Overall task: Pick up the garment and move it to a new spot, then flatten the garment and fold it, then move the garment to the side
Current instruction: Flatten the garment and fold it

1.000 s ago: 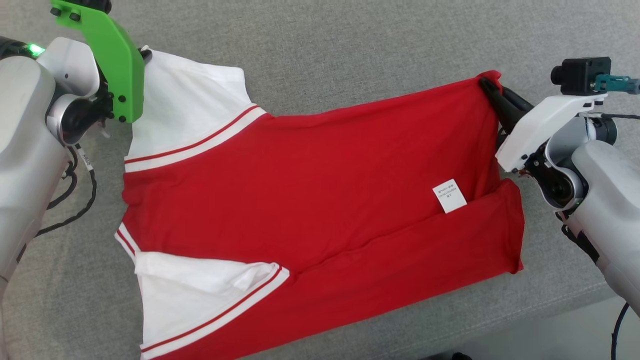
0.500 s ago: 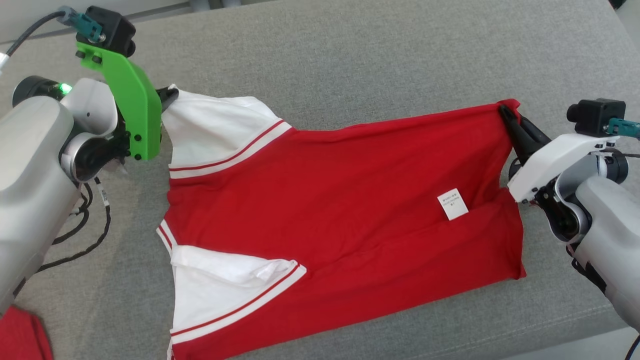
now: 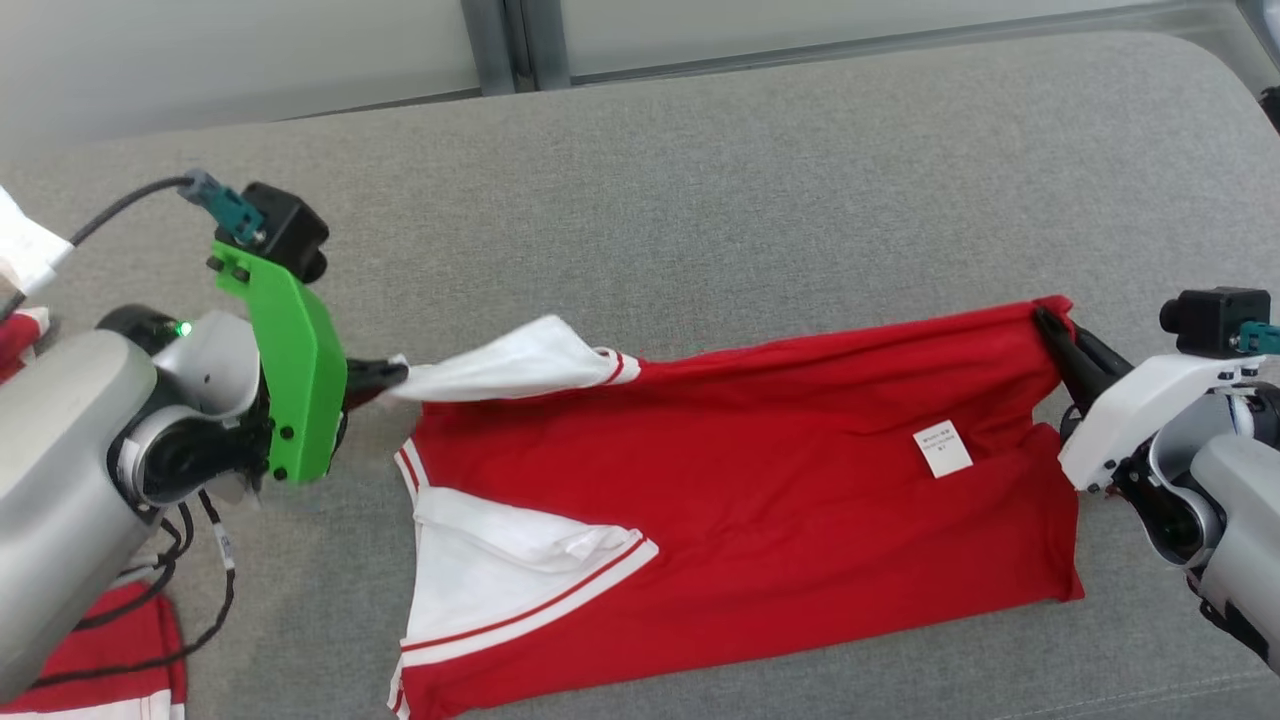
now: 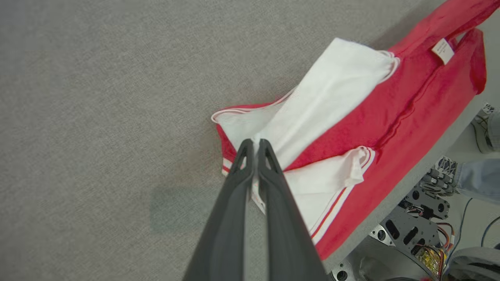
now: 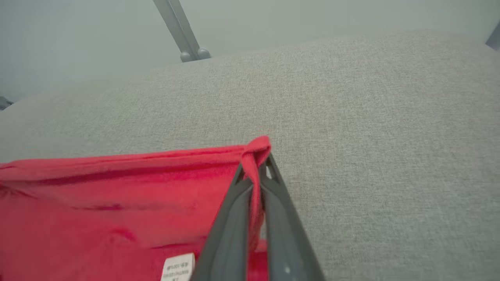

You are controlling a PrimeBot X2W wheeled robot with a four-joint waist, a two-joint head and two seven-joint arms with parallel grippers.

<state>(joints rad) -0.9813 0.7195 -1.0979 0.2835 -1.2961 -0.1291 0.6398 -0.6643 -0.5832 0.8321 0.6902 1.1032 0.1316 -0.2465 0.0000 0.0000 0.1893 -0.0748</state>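
Observation:
The garment (image 3: 760, 500) is a red shirt with white, red-striped sleeves, spread across the grey cushion with its far edge lifted. My left gripper (image 3: 395, 378) is shut on the tip of the far white sleeve (image 3: 520, 368), holding it up and taut; in the left wrist view my left gripper (image 4: 254, 145) pinches that sleeve (image 4: 324, 97). My right gripper (image 3: 1050, 322) is shut on the far red hem corner, and the right wrist view shows my right gripper (image 5: 256, 164) with the red cloth (image 5: 117, 187) bunched between its fingers. A white label (image 3: 942, 449) lies near the hem.
The grey cushion (image 3: 750, 200) stretches beyond the garment to a pale wall with a grey post (image 3: 510, 45). Another red and white cloth (image 3: 110, 650) lies at the lower left under my left arm. A person's shoe and trouser leg (image 4: 482, 156) stand beyond the cushion's edge.
The camera has tilted up, so the whole scene sits lower in the picture. Both grippers stay shut on the garment; the far sleeve and far edge are now lifted and drawn taut.

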